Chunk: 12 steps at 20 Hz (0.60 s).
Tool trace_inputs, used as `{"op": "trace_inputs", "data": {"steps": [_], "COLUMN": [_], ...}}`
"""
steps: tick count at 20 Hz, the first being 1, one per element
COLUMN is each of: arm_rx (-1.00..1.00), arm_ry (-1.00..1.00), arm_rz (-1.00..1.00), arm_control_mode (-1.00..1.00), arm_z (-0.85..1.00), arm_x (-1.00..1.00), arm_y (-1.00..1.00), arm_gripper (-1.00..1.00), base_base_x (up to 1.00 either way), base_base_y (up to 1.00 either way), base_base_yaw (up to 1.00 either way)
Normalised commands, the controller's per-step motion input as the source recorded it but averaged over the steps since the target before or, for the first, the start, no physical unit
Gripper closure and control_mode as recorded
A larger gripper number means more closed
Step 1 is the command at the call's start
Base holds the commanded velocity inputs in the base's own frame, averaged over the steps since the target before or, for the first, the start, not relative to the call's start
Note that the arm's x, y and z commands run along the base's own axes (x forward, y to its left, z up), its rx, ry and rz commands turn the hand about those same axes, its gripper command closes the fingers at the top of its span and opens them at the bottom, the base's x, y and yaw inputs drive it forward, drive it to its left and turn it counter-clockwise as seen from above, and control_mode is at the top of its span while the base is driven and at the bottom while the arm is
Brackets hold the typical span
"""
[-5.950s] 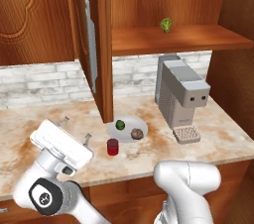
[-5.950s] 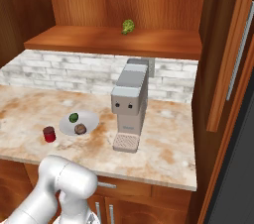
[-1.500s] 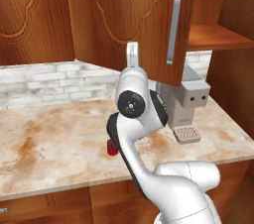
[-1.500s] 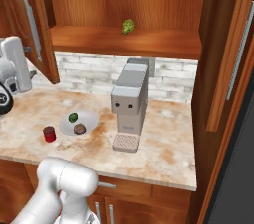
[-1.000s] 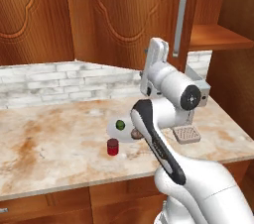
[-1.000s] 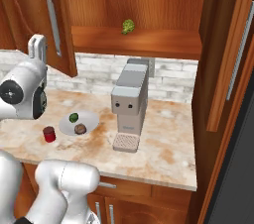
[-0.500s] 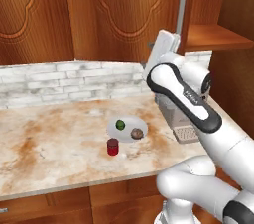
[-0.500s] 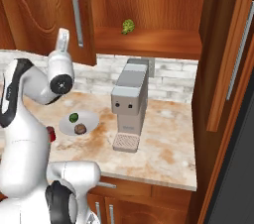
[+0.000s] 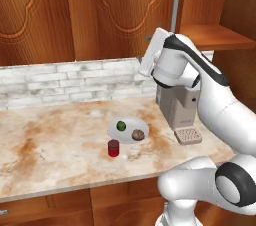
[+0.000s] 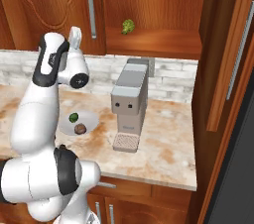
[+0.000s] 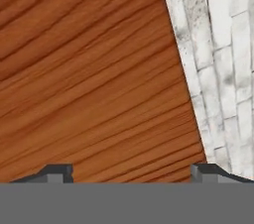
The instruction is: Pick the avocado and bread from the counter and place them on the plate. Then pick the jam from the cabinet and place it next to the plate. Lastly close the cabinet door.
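Resting on the table [image 9: 45, 155], the red jam jar [image 9: 113, 148] stands just beside the white plate [image 9: 127, 135], which holds the avocado [image 9: 120, 126] and bread [image 9: 137, 134]. Beyond, the fingers [image 11: 58, 170] stand apart, empty, against the cabinet door [image 10: 59, 5]. A leafy green item [image 10: 128, 26] sits on the cabinet shelf [image 10: 154, 44].

marble counter [image 9: 50, 145], plate [image 9: 127, 132], jam [image 9: 113, 148], coffee machine [image 10: 130, 104]

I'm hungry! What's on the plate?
On the plate sit the avocado and the bread, side by side. The jam stands on the counter beside it, not on it. What's under the food is the white plate.
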Motion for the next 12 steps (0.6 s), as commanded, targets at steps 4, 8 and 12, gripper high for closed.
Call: {"op": "trace_inputs", "data": {"steps": [4, 8, 12], "arm_rx": [0.0, 0.0, 0.04], "arm_ry": [0.0, 0.01, 0.07], "arm_rz": [-0.15, -0.11, 0.0], "arm_control_mode": [-1.0, -1.0, -1.0], "arm_z": [0.18, 0.39, 0.63], "arm_x": [0.57, 0.17, -0.25], "arm_y": [0.53, 0.46, -0.02], "arm_gripper": [-1.0, -1.0, -1.0], "base_base_x": [0.0, 0.0, 0.0], "base_base_y": [0.0, 0.0, 0.0], "base_base_yaw": [0.0, 0.0, 0.0]}}
